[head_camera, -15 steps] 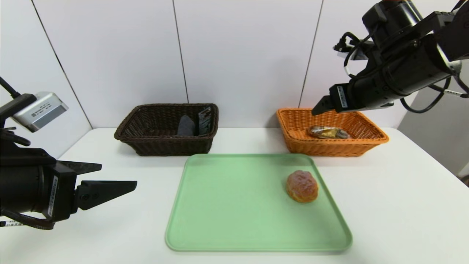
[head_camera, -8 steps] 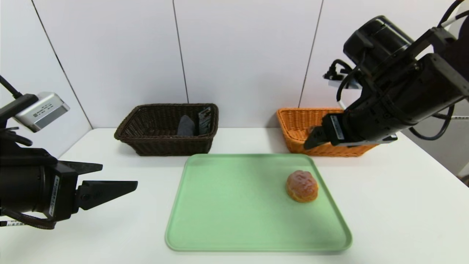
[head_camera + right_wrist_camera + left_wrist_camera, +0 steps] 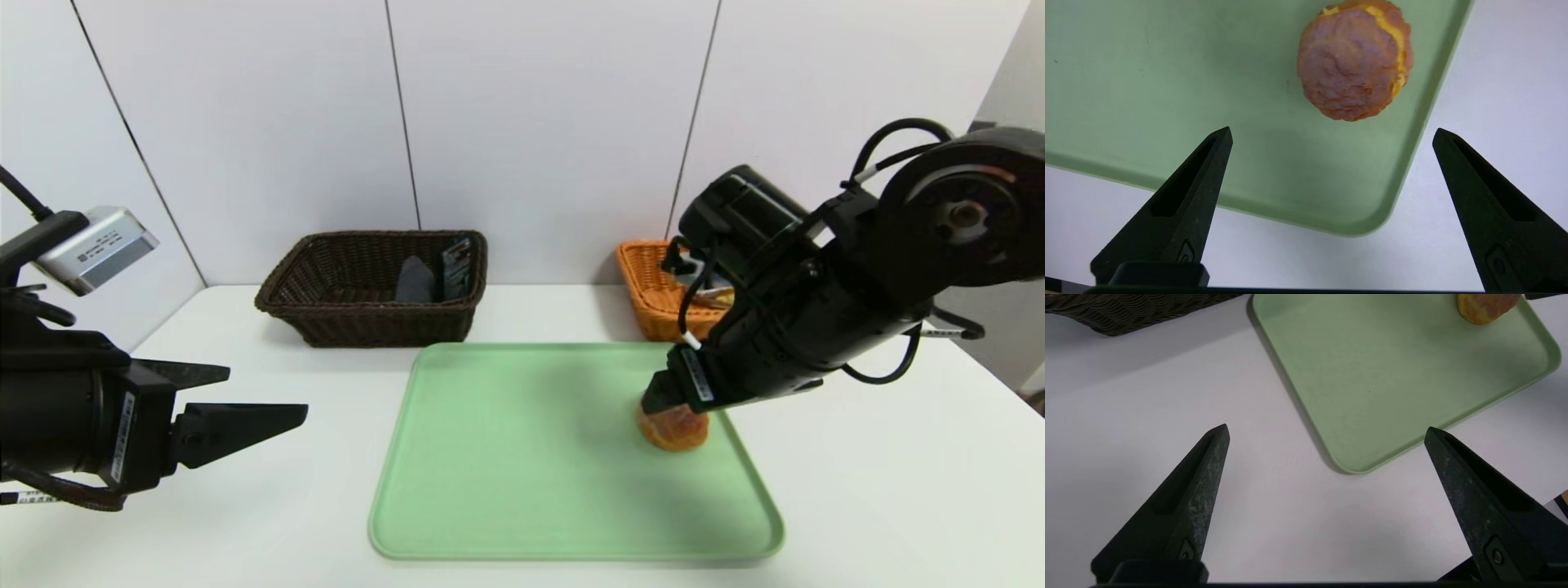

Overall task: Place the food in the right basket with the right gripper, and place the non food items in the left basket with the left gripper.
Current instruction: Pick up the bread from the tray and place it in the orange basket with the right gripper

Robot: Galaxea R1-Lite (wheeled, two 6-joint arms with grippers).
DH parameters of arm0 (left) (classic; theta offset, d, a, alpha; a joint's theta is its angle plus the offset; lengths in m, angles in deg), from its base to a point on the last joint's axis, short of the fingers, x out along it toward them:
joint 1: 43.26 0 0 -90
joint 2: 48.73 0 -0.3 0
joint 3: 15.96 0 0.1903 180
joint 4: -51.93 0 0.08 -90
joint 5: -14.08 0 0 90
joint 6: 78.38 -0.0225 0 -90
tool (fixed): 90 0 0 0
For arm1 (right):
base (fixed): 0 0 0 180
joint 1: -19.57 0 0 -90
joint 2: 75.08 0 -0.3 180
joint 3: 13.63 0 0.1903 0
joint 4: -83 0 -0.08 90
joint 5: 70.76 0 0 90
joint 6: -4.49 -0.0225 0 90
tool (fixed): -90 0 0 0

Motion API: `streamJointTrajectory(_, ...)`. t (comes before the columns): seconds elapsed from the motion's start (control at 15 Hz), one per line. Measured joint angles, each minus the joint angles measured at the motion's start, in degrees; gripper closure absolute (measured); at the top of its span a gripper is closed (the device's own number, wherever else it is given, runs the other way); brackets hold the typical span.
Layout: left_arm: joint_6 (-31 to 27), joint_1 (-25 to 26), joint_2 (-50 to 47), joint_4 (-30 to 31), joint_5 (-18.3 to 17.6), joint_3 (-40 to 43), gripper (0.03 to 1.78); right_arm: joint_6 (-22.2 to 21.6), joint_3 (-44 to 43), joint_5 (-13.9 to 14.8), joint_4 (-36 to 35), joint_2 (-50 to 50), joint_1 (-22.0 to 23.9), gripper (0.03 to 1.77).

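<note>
A round golden bun with a pink crackled top (image 3: 676, 431) (image 3: 1353, 61) lies on the right side of the green tray (image 3: 531, 457). My right gripper (image 3: 658, 402) (image 3: 1333, 132) hangs open just above it, with the bun a little beyond the fingertips and nothing between them. The orange right basket (image 3: 645, 282) is largely hidden by the right arm; a bit of the wrapped snack (image 3: 717, 299) shows inside. The dark brown left basket (image 3: 367, 327) holds a grey cloth (image 3: 415, 282) and a black tube (image 3: 457, 265). My left gripper (image 3: 265, 392) (image 3: 1327, 428) is open over the table at the left.
The green tray (image 3: 1372, 375) (image 3: 1167, 81) lies in the middle of the white table, its near-left corner between my left fingertips in the wrist view. The bun (image 3: 1484, 308) is the only thing on it. White wall panels stand right behind both baskets.
My right arm has come down and forward from above the orange basket to just over the bun on the tray, staying open. The left arm has not moved.
</note>
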Motion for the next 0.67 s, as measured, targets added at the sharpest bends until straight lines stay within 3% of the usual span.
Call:
streamJointTrajectory(0.2, 0.0, 0.0, 0.0, 0.0, 0.0, 0.1, 0.12, -0.1, 0.5, 0.4, -1.5, -3.1, -0.1, 0.11)
streamJointTrajectory(0.4, 0.0, 0.0, 0.0, 0.0, 0.0, 0.1, 0.12, -0.2, 0.7, 3.4, -3.9, -5.9, 0.2, 0.11)
streamJointTrajectory(0.67, 0.0, 0.0, 0.0, 0.0, 0.0, 0.0, 0.12, -0.1, 0.6, 3.9, -4.7, -8.9, 0.4, 0.11)
